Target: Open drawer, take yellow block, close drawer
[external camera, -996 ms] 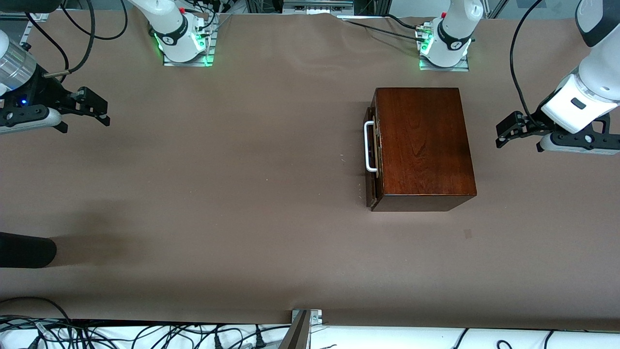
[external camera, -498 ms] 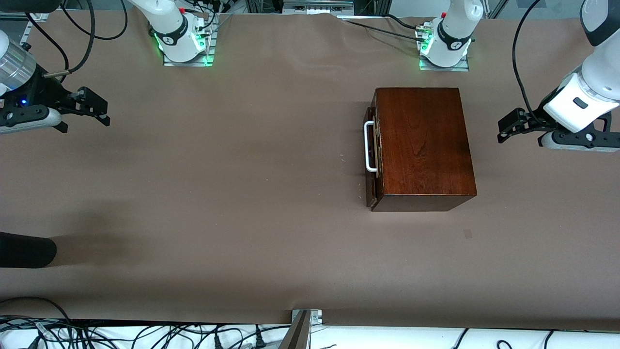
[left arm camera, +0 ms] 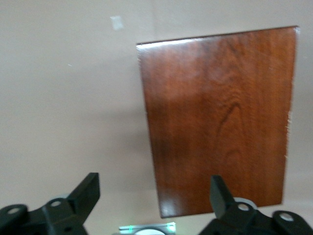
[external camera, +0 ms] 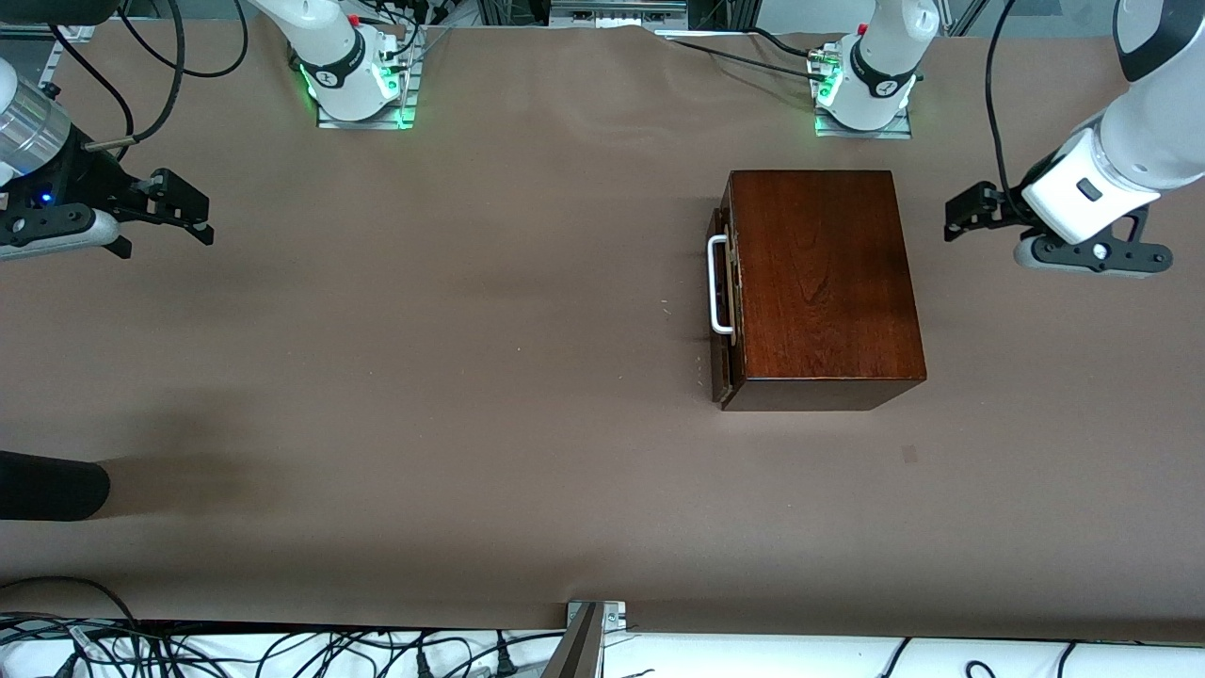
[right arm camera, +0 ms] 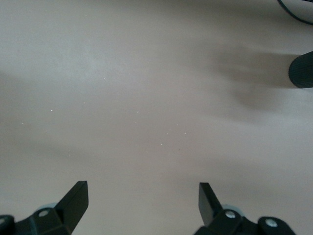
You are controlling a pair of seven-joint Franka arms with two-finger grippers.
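Observation:
The dark reddish-brown wooden box (external camera: 824, 282) stands toward the left arm's end of the table. Its drawer (external camera: 722, 372) is shut or nearly shut, and its white bar handle (external camera: 716, 285) faces the right arm's end. The yellow block is hidden. My left gripper (external camera: 958, 218) hangs open and empty in the air beside the box's back side, apart from it. The left wrist view shows the box top (left arm camera: 220, 122) past my left gripper (left arm camera: 152, 192). My right gripper (external camera: 193, 212) is open and empty at its own end of the table, where that arm waits; the right wrist view shows my right gripper (right arm camera: 142, 196) over bare table.
A black rounded object (external camera: 47, 485) lies at the table edge near the right arm's end and also shows in the right wrist view (right arm camera: 301, 71). The arm bases (external camera: 358, 89) (external camera: 864, 99) stand along the table's back edge. A metal bracket (external camera: 593, 617) sits at the front edge.
My left gripper has moved toward the bases' edge of the table and a little closer to the box. The right arm and the box have not moved.

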